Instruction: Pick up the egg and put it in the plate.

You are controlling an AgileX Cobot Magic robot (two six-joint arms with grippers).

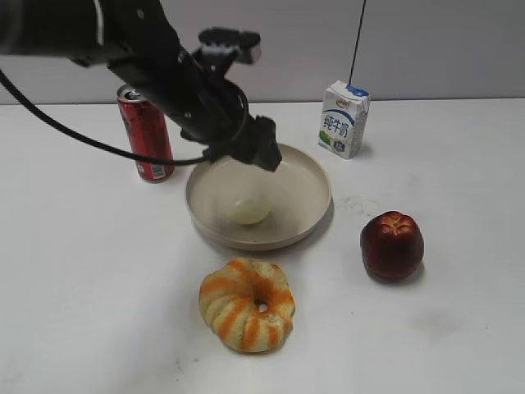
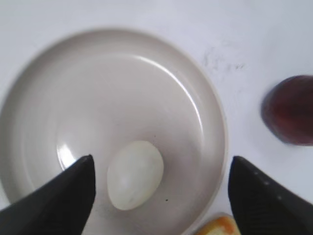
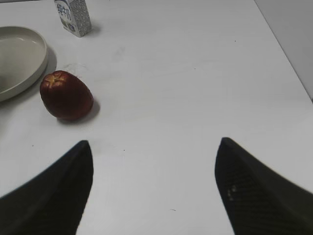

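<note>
Already in the plate [image 2: 205, 112]: egg [image 2: 135, 174], smooth, brittle (likely to roll); best pinched gently across the middle; left gripper [image 2: 161, 196] wide apart, empty.

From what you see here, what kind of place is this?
Probably a lab test bench, not a kitchen: a bare white table against a plain wall, with staged items such as a soda can, milk carton and ring-shaped bread.

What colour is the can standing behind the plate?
The can is red with a silver top; it stands left of the plate, clearest in the exterior view.
</note>
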